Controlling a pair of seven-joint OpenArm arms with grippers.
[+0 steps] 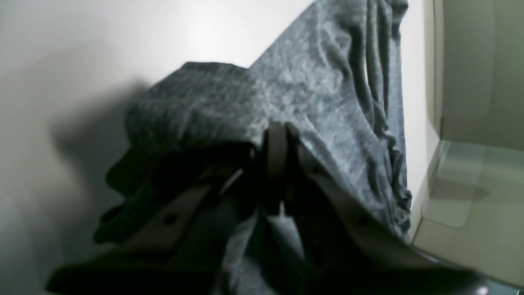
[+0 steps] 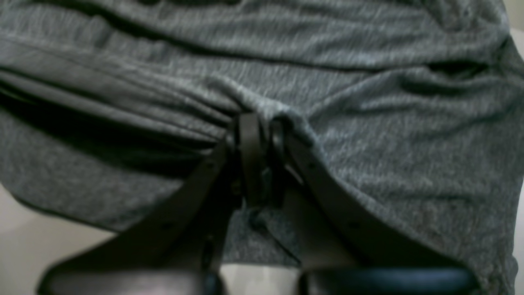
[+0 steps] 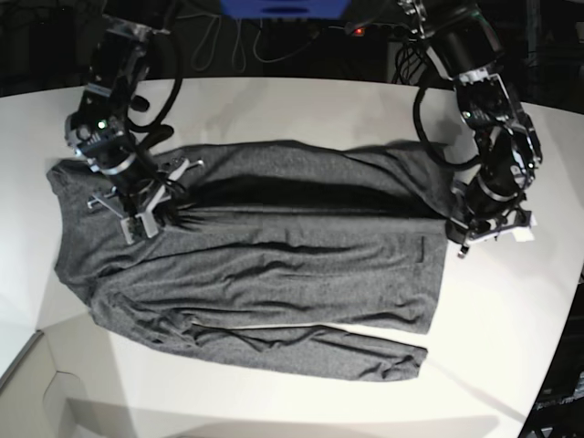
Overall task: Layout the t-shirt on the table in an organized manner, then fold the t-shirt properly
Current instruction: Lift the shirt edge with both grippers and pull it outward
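The dark grey t-shirt (image 3: 274, 255) lies lengthwise across the white table (image 3: 292, 109), wrinkled, with its upper edge lifted into a long fold that casts a dark shadow. On the base view's right, my left gripper (image 3: 454, 228) is shut on the shirt's edge; in the left wrist view the fingers (image 1: 278, 139) pinch a bunched piece of the t-shirt (image 1: 319, 82) above the table (image 1: 82, 41). At the left end of the fold, my right gripper (image 3: 169, 208) is also shut on the cloth, and the right wrist view shows its fingers (image 2: 258, 127) clamped on a gathered fold of the t-shirt (image 2: 368, 135).
The table's curved edge (image 3: 55, 365) runs along the lower left, with floor below it. In the left wrist view the table's edge (image 1: 425, 172) is close to the right of the shirt. Cables (image 3: 237, 46) hang behind the table.
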